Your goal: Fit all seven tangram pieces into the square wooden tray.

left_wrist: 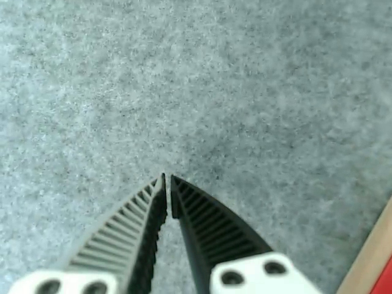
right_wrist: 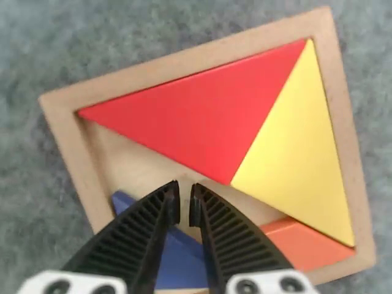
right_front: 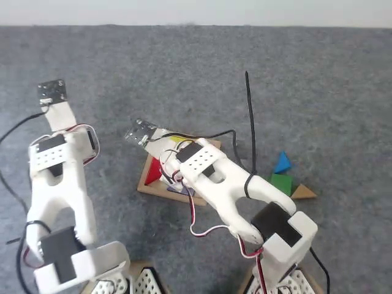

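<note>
The left arm (right_front: 61, 184) stands folded over the near left of the table, wrist tipped down. The left claw (left_wrist: 167, 179) hangs over bare grey carpet (right_front: 184, 73) with its ribbed fingers pressed almost tip to tip, gripping nothing.

The right arm (right_front: 226, 184) leans in from the near right, across the square wooden tray (right_wrist: 184, 64) in the middle. The right claw (right_wrist: 184, 190) points down into it, its fingers drawn together with only a sliver of gap and nothing between them. It is above the bare tray floor by the red triangle (right_wrist: 202, 116).

In the tray, the yellow triangle (right_wrist: 294, 153) lies flush against the red one, with an orange piece (right_wrist: 306, 242) and a dark blue piece (right_wrist: 182, 260) along one side. On the carpet to the right of the tray lie a blue triangle (right_front: 282, 163), a green square (right_front: 281, 184) and a tan triangle (right_front: 303, 192), close together. A pale wall (right_front: 196, 12) runs along the far edge.
</note>
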You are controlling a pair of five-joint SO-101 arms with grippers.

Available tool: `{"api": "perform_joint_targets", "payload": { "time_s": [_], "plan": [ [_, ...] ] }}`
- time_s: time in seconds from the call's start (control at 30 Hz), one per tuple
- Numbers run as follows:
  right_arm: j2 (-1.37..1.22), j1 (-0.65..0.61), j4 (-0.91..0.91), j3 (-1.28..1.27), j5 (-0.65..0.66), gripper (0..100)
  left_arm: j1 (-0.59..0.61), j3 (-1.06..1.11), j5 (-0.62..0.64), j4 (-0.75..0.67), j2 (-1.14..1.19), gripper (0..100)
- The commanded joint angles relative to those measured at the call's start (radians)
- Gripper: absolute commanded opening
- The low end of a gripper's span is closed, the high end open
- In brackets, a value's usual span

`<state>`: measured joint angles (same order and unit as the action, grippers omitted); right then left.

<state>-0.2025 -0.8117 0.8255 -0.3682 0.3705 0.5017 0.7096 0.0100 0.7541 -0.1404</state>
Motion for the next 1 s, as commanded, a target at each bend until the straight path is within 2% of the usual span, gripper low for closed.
{"api": "perform_joint_targets", "payload": {
  "time_s": [0.0, 0.47, 0.7, 0.83, 0.97],
  "plan": [
    [0.004, 0.005, 0.03, 0.058, 0.084, 4.0, 0.006, -0.008, 0.003, -0.012, -0.006, 1],
    [0.024, 0.035, 0.137, 0.066, 0.226, 4.0, 0.006, -0.008, -0.014, -0.011, -0.006, 1],
    [0.232, 0.064, 0.277, 0.094, 0.224, 4.0, 0.006, -0.004, -0.015, -0.009, -0.008, 1],
    [0.364, 0.154, 0.375, 0.092, 0.209, 4.0, 0.0, 0.013, -0.018, -0.015, -0.014, 1],
    [0.473, 0.321, 0.45, 0.086, 0.095, 4.0, -0.02, 0.019, -0.051, -0.011, -0.014, 1]
  ]
}}
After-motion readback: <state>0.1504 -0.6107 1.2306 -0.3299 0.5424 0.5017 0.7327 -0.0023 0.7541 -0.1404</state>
